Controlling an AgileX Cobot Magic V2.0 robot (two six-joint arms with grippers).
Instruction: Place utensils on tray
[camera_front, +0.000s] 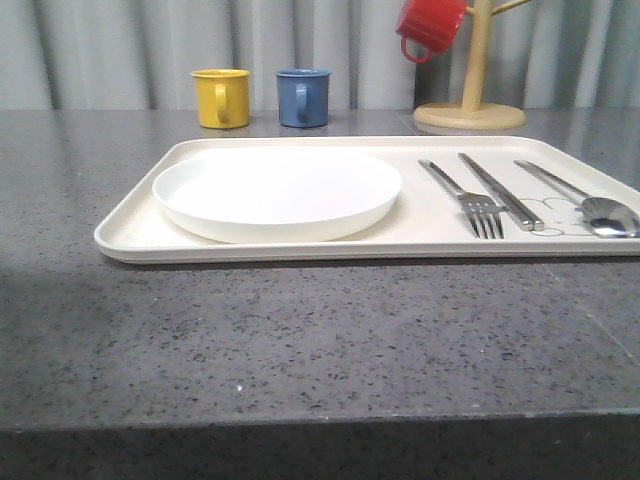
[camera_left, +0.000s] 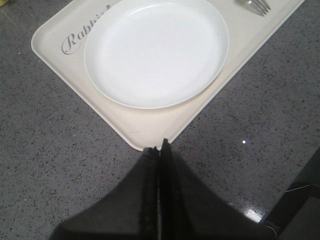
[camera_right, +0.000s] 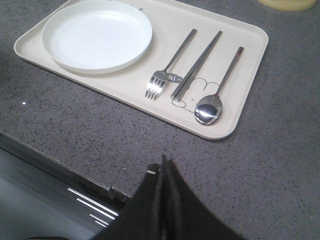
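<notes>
Item: tray, cream, rimmed, on grey bench. Contents: plate, white, toward tray's left end; fork, chopsticks, spoon in a row toward tray's right end, roughly parallel, apart from each other, tines and bowl toward the near rim; spoon bowl lies closest to the near right corner. Judged status: all utensils already on tray, task looks done or nearly so. Risks: (1) my left claw has its tips just at the tray's near left corner; any fwd push could nudge the tray across the bench and slide the cutlery out of line; (2) my right claw is off the tray, over bare bench on the near side of the utensils; a low sweep fwd could catch the near rim, and the spoon, nearest that rim, would prob. shift first; (3) steel on a flat smooth tray likely skids easily, so a small bump may do it. Pose, left: fingers pressed together, nothing between them, pointed at the tray corner. Pose, right: fingers together, nothing held, tips aimed toward the cutlery row, well apart from it. Background, not task items: yellow mug, blue mug, red mug on wooden stand.
</notes>
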